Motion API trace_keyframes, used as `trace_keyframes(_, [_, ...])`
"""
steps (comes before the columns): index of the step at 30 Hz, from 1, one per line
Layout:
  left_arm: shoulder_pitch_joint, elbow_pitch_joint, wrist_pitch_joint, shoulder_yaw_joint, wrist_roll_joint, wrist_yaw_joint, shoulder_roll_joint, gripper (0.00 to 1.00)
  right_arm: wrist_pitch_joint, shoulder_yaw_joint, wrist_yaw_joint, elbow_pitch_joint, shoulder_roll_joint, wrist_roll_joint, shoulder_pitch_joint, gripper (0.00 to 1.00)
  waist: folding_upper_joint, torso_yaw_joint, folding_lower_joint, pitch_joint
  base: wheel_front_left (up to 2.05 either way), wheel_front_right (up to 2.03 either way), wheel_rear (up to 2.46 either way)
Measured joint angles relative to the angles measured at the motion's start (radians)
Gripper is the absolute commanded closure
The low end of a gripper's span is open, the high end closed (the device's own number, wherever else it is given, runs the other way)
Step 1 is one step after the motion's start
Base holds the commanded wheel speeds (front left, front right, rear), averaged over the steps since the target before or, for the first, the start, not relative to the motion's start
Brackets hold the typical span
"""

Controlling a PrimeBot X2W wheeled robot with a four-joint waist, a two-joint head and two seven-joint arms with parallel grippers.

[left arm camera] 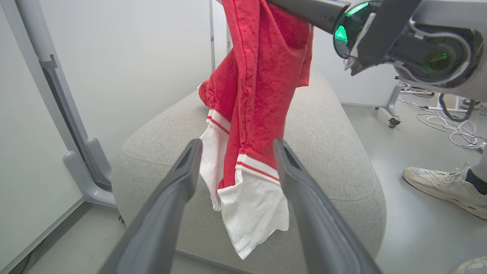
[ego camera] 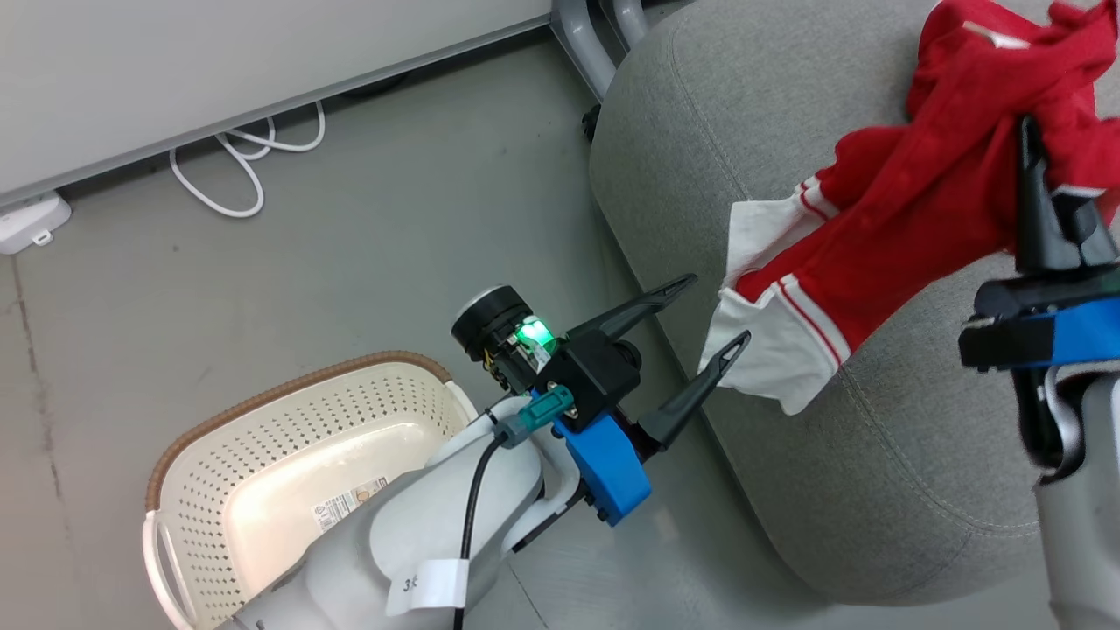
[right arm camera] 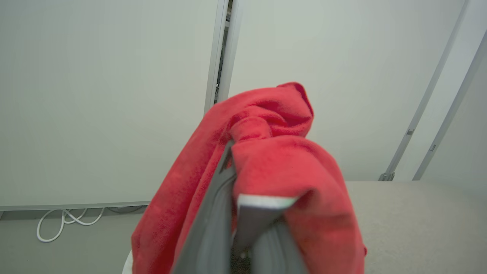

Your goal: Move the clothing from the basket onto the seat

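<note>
Found right gripper (ego camera: 1031,144) clamped on bunched red garment (ego camera: 910,219), holding it up over grey sofa (ego camera: 700,131); noted white, red-striped trim hanging down across sofa's rounded edge, just beyond left gripper (ego camera: 717,308), fingers spread apart and holding nothing; recorded cream laundry basket (ego camera: 262,437) on floor near sofa.

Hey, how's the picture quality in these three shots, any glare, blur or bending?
Head view: sharp, with a bright washed-out patch inside the basket. Left wrist view: wide-angle bending toward the edges, and the fingers of the left hand look soft up close. Right wrist view: the clothing near the lens is out of focus.
</note>
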Motion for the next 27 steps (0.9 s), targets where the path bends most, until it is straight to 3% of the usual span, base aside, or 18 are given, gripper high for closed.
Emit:
trace_keyframes(8, [-0.050, -0.012, 0.000, 0.031, 0.031, 0.000, 0.037, 0.00, 0.000, -0.078, 0.000, -0.053, -0.098, 0.003, -0.251, 1.00, 0.0000, -0.001, 0.0000, 0.092, 0.00, 0.00, 0.00])
trace_keyframes(19, [-0.189, -0.040, 0.006, 0.029, 0.072, 0.000, 0.095, 0.00, -0.001, -0.354, 0.000, 0.060, -0.368, 0.029, -0.560, 1.00, -0.0001, 0.005, 0.0001, 0.300, 0.00, 0.00, 0.00])
trace_keyframes(23, [-0.228, -0.056, 0.015, 0.030, 0.085, 0.000, 0.113, 0.00, 0.000, -0.391, 0.000, 0.153, -0.390, 0.008, -0.571, 1.00, 0.0000, 0.006, 0.0002, 0.378, 0.00, 0.00, 0.00])
trace_keyframes(27, [-0.251, -0.071, 0.027, 0.018, 0.091, 0.000, 0.126, 0.00, 0.000, -0.400, 0.000, 0.206, -0.363, -0.019, -0.560, 1.00, -0.0001, 0.004, 0.0002, 0.445, 0.00, 0.00, 0.00])
